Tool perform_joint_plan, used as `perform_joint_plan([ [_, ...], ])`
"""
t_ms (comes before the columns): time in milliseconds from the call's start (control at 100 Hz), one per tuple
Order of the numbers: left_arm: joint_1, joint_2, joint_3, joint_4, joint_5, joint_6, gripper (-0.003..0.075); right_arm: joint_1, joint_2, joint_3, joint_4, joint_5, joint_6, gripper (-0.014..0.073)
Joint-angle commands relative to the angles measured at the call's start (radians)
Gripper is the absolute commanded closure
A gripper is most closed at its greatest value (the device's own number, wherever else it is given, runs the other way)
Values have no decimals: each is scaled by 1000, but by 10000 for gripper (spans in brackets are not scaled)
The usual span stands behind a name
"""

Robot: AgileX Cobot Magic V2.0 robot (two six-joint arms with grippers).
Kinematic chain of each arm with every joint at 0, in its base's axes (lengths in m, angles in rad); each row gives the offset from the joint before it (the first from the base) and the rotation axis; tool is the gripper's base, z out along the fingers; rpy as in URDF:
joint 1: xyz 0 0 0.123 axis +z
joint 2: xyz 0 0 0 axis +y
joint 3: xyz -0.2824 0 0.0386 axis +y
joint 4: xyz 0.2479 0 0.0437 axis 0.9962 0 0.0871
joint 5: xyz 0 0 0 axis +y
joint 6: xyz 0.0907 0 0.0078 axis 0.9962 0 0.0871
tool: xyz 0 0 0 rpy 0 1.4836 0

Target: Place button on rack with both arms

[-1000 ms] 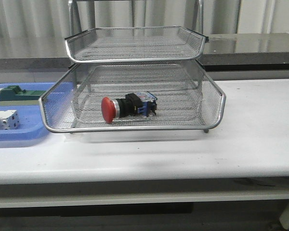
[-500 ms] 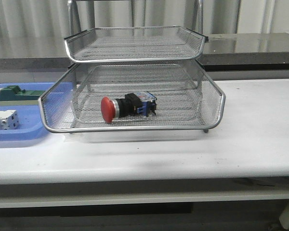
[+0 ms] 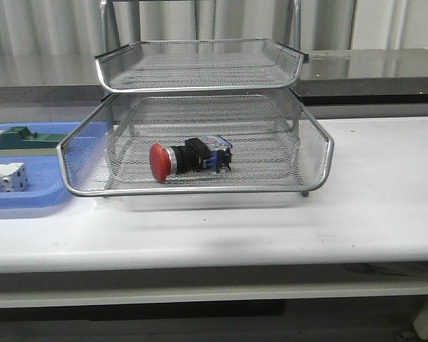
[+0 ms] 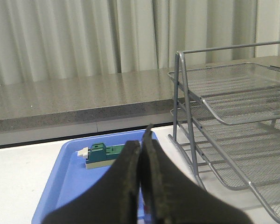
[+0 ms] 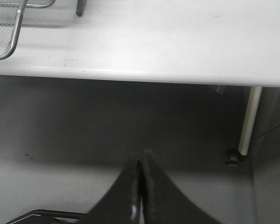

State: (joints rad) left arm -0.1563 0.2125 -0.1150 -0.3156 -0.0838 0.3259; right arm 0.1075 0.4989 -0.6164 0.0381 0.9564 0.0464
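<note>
Nothing had moved since before. Both the left gripper (image 4: 141, 154) and right gripper (image 5: 141, 163) were closed and empty, far from the button (image 3: 189, 159) lying in the rack (image 3: 200, 187).

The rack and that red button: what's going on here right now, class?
Nothing is being handled at this moment. The button lies on its side in the lowest visible tray of the rack, red head toward the blue tray. Both grippers are shut and empty: the left gripper is over the blue tray beside the rack, and the right gripper is off the table edge, higher than the tabletop. The placing looks done.
</note>
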Motion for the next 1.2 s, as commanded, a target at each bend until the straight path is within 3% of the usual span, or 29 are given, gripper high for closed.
perform_joint_plan([
  [0, 2, 7, -29, -6, -69, -7, 741, 0, 2, -26, -9, -59, -2, 660],
  [450, 2, 7, -29, -6, -69, -7, 741, 0, 2, -26, -5, -64, -2, 660],
  [660, 2, 7, -29, -6, -69, -7, 741, 0, 26, -26, 88, -203, -6, 660],
  [820, 2, 7, -29, -6, -69, -7, 741, 0, 164, -26, 191, -213, -46, 659],
  [1000, 2, 7, -29, -6, -69, -7, 741, 5, 363, -27, 360, -218, -220, 659],
  [1190, 2, 7, -29, -6, -69, -7, 741, 102, 544, -66, 458, -263, -320, 659],
])
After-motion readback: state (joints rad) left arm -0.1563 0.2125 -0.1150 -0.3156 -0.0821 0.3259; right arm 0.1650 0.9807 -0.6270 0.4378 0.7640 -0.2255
